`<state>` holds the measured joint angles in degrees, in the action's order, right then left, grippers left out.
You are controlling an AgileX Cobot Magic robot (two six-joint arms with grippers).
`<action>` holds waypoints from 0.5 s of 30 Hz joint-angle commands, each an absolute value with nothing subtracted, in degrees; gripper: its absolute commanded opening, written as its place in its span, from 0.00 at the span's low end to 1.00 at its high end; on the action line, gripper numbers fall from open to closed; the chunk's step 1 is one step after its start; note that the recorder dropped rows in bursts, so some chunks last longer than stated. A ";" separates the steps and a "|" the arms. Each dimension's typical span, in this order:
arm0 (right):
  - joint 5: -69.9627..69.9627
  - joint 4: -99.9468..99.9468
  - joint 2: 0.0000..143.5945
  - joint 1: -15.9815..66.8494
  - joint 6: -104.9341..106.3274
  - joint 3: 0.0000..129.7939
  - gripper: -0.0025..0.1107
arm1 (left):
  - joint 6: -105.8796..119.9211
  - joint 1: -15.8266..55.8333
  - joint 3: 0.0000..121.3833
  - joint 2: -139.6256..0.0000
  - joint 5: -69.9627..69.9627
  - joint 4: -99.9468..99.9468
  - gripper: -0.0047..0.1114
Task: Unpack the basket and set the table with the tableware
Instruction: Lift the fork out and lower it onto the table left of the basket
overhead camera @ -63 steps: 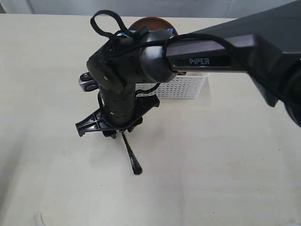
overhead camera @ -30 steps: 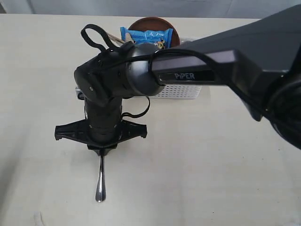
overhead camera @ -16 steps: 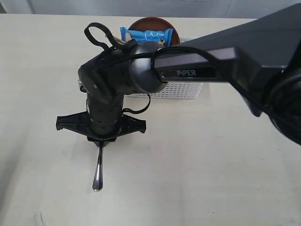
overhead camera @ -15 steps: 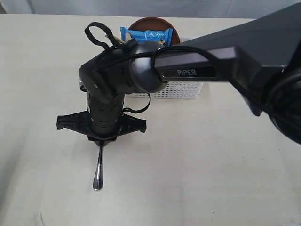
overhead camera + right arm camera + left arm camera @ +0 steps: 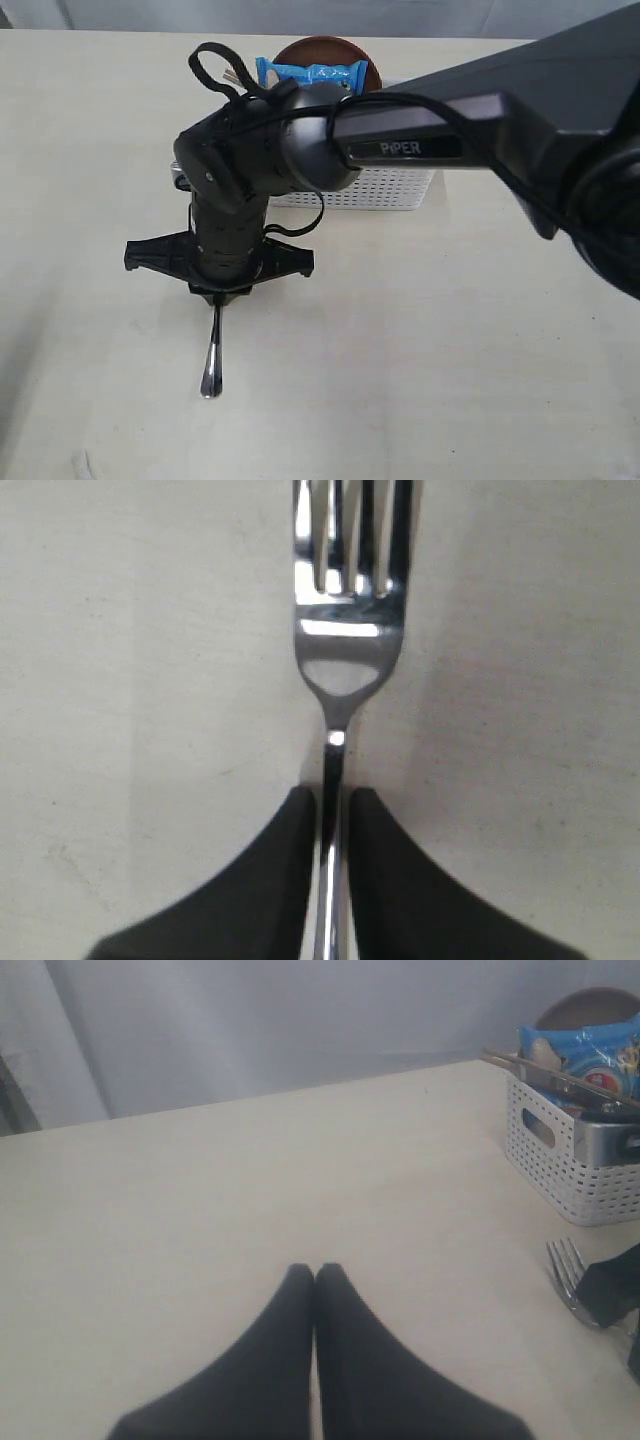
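My right gripper (image 5: 217, 300) (image 5: 333, 795) reaches in front of the left part of the white basket (image 5: 390, 188) and is shut on the handle of the steel fork (image 5: 211, 365) (image 5: 345, 630). The fork is held flat, low over the cream table (image 5: 450, 350); I cannot tell whether it touches. Its tines (image 5: 566, 1263) also show in the left wrist view. The brown plate (image 5: 322, 47) (image 5: 592, 1005), chopsticks (image 5: 550, 1070) and a steel piece (image 5: 600, 1142) stand in the basket (image 5: 560, 1165). My left gripper (image 5: 314, 1270) is shut on nothing, over bare table.
A blue snack packet (image 5: 310, 72) (image 5: 582, 1050) lies on top of the basket's contents. The big dark right arm (image 5: 480, 110) crosses over the basket and hides much of it. A grey wall rises behind the table's far edge.
My right gripper has swung the fork round from pointing toward the lower right to pointing straight at the near edge. Over the last half second it drifted only slightly right.
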<state>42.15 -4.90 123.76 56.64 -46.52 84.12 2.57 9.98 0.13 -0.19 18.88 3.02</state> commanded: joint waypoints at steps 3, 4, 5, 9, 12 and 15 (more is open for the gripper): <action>43.76 -5.07 124.10 56.22 -45.39 83.89 0.38 | 2.55 9.84 0.00 0.00 18.45 2.92 0.04; 43.89 -5.07 124.10 56.22 -44.90 83.89 0.37 | 2.55 9.84 0.00 0.00 18.45 2.92 0.04; 44.00 -4.91 123.92 56.22 -44.91 83.89 0.37 | 2.55 9.84 0.00 0.00 18.45 2.92 0.04; 45.31 -3.68 121.77 55.38 -42.30 84.87 0.37 | 2.55 9.84 0.00 0.00 18.45 2.92 0.04; 49.62 -2.33 120.05 53.75 -39.49 87.58 0.37 | 2.55 9.84 0.00 0.00 18.45 2.92 0.04; 54.97 0.46 118.43 52.58 -35.27 91.98 0.37 | 2.55 9.84 0.00 0.00 18.45 2.92 0.04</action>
<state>50.56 -2.47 120.57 53.85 -39.24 88.80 2.57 9.98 0.13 -0.19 18.88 3.02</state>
